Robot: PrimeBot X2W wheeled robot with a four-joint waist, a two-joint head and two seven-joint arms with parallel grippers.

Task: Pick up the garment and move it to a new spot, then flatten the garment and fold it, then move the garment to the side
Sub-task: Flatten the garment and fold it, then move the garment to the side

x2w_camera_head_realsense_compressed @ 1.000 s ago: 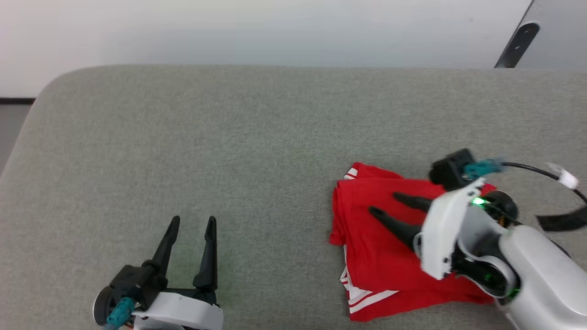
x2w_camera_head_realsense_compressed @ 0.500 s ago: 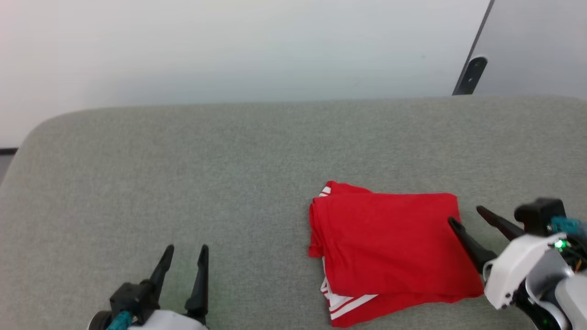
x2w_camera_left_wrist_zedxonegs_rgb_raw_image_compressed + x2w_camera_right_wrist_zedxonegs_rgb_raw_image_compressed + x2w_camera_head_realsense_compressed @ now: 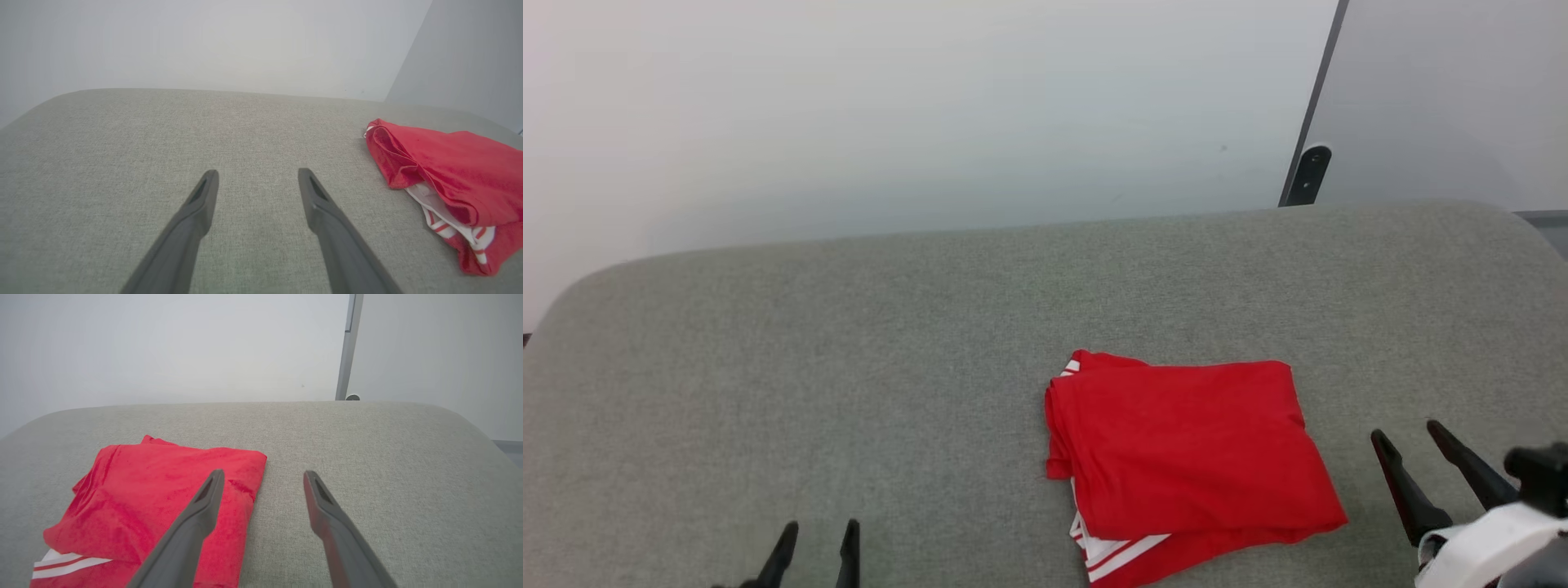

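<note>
Garment point(image 3: 1188, 449) lies folded in a rough rectangle on the grey bench point(image 3: 849, 351), right of centre, with nothing gripping it. White striped trim pokes out at its near left corner; the rest of the sleeves is hidden inside the fold.

Left gripper point(image 3: 821, 525) sits at the bottom edge of the head view. Only its fingers show and the body is cut off. The fingers are apart, empty, and well apart from the garment.

Right gripper point(image 3: 1405, 429) is at lower right, its wrist partly cut off. Its fingers are apart and empty, near the garment's right edge with bare bench between. In the right wrist view one finger overlaps the red cloth, and I cannot tell contact there.
</note>
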